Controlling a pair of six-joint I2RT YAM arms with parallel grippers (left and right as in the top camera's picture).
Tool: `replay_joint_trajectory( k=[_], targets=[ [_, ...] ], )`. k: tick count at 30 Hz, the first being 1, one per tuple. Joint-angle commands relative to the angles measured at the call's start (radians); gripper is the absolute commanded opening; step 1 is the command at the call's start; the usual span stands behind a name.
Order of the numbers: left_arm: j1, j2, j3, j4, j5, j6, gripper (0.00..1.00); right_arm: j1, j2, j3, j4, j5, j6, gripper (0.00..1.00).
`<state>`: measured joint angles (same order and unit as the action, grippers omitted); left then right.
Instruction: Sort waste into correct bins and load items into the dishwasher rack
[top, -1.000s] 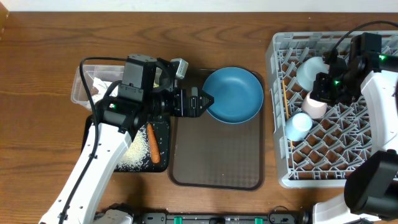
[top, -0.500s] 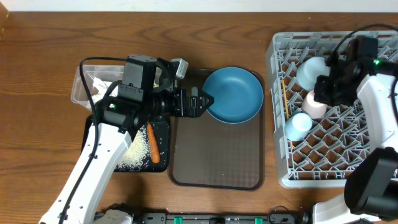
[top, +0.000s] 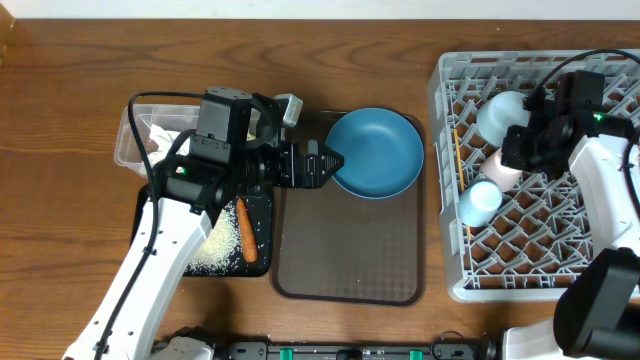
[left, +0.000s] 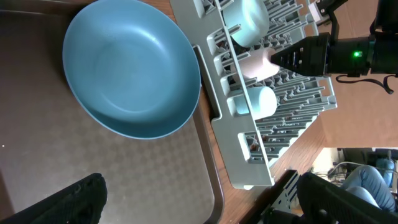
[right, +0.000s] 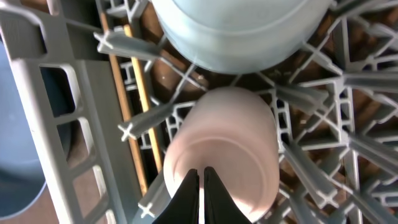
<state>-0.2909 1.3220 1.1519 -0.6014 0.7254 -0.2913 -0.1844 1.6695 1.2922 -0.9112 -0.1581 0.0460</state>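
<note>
Right wrist view: the right fingers (right: 191, 190) are pressed together, their tips just over the small pink cup (right: 230, 149), which lies in the large grey plastic lattice rack (right: 56, 87). A whitish pale-blue bowl (right: 239, 31) sits just beyond the tips. The left fingers (left: 68, 202) stand wide apart, with the round dark blue plate (left: 127, 68) just ahead of them on the flat brown serving tray (left: 124, 180).
</note>
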Motion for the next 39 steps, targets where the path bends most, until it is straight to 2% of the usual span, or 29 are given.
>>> replay_joint_trajectory(
  k=[1,11,21,27,39],
  targets=[
    [0.000,0.004,-0.004,0.000,-0.005,0.003,1.00,0.008,0.035,0.024,-0.038,0.030,0.017,0.06],
    [0.000,0.004,-0.004,0.000,-0.005,0.003,1.00,0.008,0.035,0.168,-0.162,0.012,0.017,0.07],
    [0.000,0.004,-0.004,0.000,-0.005,0.003,1.00,0.059,0.035,0.320,-0.296,-0.124,-0.002,0.08],
    [0.000,0.004,-0.004,0.000,-0.005,0.003,1.00,0.181,0.036,0.319,-0.298,-0.127,-0.002,0.13],
    [0.000,0.004,-0.004,0.000,-0.005,0.003,1.00,0.514,0.036,0.314,-0.254,-0.047,0.038,0.30]
  ],
)
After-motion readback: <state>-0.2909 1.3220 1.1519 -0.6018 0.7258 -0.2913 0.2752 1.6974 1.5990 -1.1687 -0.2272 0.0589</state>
